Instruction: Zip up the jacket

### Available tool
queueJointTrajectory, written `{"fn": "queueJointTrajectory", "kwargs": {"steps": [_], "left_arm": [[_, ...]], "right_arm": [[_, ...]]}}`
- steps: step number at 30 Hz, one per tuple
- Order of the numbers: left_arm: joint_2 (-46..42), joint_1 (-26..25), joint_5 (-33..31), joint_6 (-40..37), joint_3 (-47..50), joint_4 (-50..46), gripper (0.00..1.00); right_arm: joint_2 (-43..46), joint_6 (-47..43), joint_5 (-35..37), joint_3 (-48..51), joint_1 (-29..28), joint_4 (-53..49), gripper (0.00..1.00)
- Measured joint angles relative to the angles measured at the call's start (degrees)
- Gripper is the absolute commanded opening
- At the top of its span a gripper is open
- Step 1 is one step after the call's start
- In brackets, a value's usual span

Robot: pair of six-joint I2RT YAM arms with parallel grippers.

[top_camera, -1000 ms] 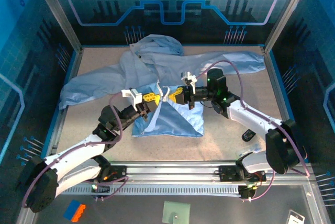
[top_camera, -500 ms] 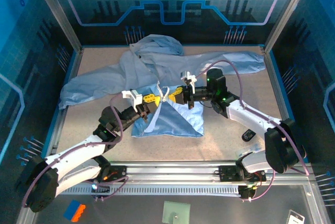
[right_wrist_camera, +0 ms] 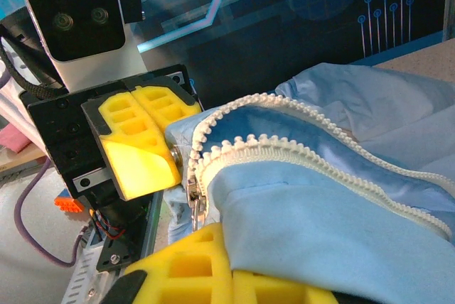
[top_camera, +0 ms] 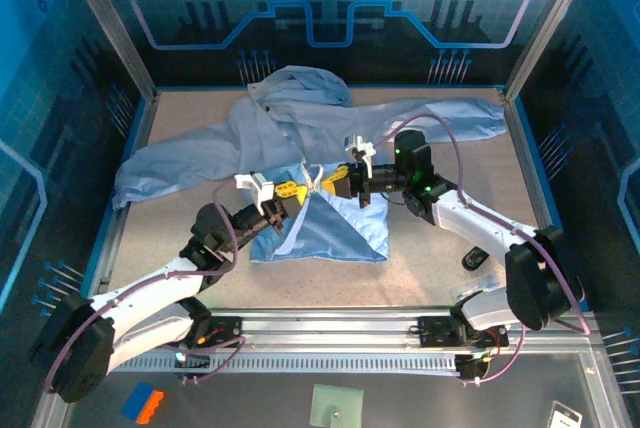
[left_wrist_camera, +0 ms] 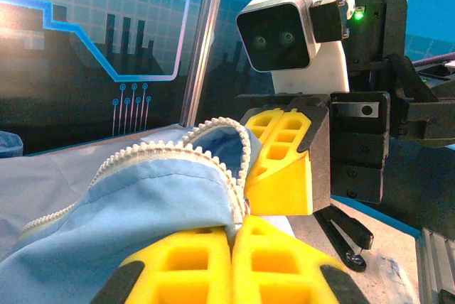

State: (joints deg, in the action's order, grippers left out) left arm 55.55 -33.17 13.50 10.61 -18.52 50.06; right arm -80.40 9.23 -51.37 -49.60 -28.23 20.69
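Light, limp, slippery jacket (top_camera: pixel 330 233) likely sags; left gripper (top_camera: pixel 289 188) and right gripper (top_camera: pixel 337 180) each clamp its stiffer zipper tape (right_wrist_camera: pixel 284 151), 12 o'clock of the hem (top_camera: pixel 320 254).

The jacket (top_camera: pixel 300 133) is thin, matt, crinkled cloth; its zipper teeth (right_wrist_camera: pixel 242 145) look white plastic.

The top external camera looks down from high behind the arm bases, taking in the whole table (top_camera: pixel 450 268) from afar. The left wrist camera sits just behind the left gripper (left_wrist_camera: pixel 231 236) and faces the right gripper (left_wrist_camera: pixel 283 155) at close range. The right wrist camera looks back the opposite way. All three views share the raised zipper (right_wrist_camera: pixel 256 98) edge of the jacket (top_camera: pixel 320 233).
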Motion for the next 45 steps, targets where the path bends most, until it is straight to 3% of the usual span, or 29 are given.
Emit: {"fn": "queueJointTrajectory", "kwargs": {"steps": [45], "left_arm": [[0.0,1.0,0.0,1.5,0.0,2.2,0.00]], "right_arm": [[-0.6,0.0,-1.9,-0.5,-0.2,-0.2,0.00]]}}
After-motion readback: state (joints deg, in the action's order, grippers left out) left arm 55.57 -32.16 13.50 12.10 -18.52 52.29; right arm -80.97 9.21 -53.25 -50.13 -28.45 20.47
